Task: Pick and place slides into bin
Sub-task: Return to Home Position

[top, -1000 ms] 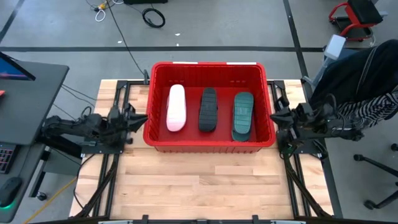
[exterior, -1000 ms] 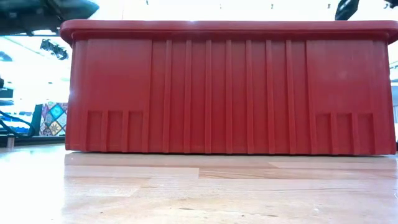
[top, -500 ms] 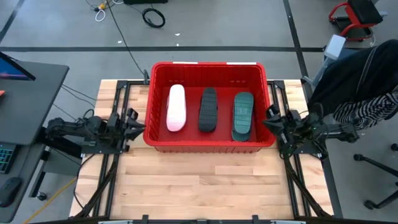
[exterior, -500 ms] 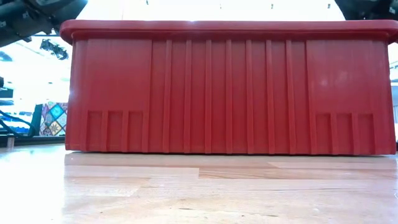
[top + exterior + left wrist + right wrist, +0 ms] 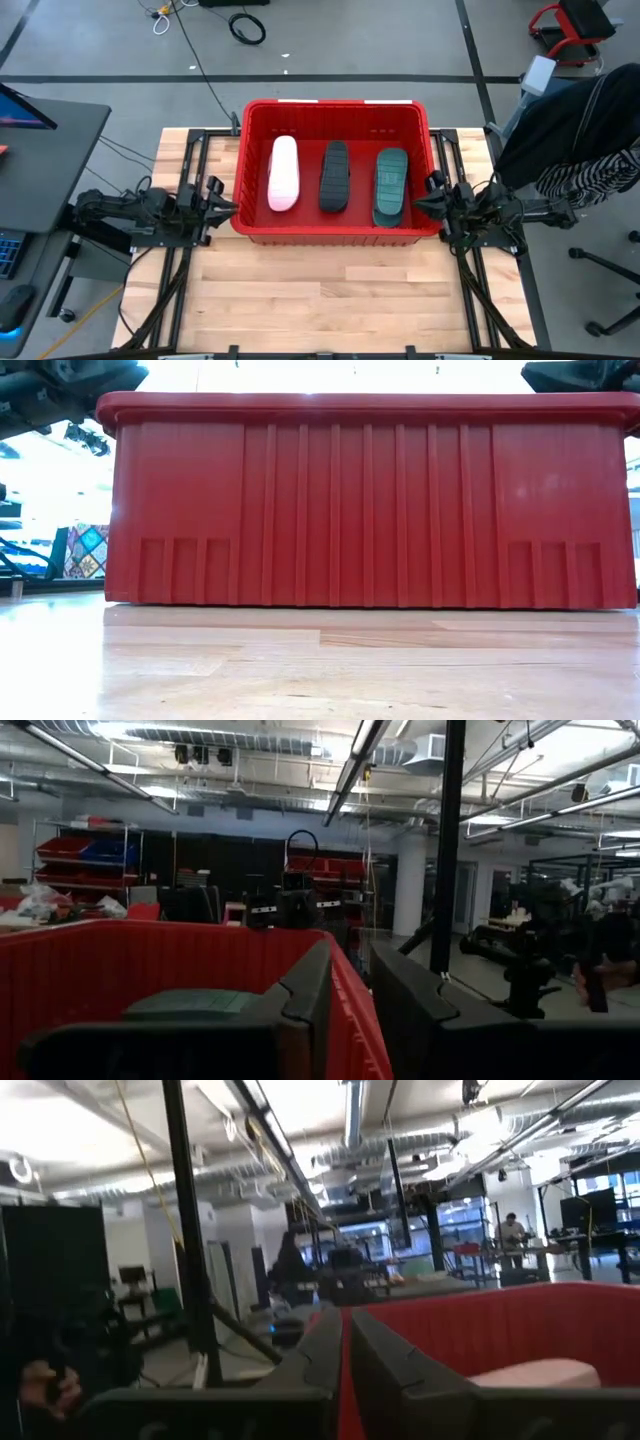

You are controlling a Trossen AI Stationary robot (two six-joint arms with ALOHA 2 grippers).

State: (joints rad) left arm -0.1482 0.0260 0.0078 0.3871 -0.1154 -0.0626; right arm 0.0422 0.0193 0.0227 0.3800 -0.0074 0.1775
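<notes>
The red bin (image 5: 338, 228) stands in the middle of the table. Inside it, side by side on its floor, lie a pale pink-white slide (image 5: 284, 172), a black slide (image 5: 335, 176) and a teal slide (image 5: 390, 186). My left gripper (image 5: 232, 207) points level at the bin from the left, with its tips over the left rim and a small gap between the fingers (image 5: 350, 955). My right gripper (image 5: 422, 203) points level from the right, with its tips over the right rim and its fingers together (image 5: 346, 1315). In the low view both arms sit just above the rim (image 5: 360, 402).
Bare wooden tabletop (image 5: 330, 295) lies in front of the bin. Black arm mounts and rails (image 5: 170, 270) run along both table sides. A person in a striped sleeve (image 5: 590, 165) is beyond the table's right edge.
Both grippers have come in toward the bin and a little toward the table's near edge; their tips now reach over its side rims. The bin and the three slides have stayed where they were.
</notes>
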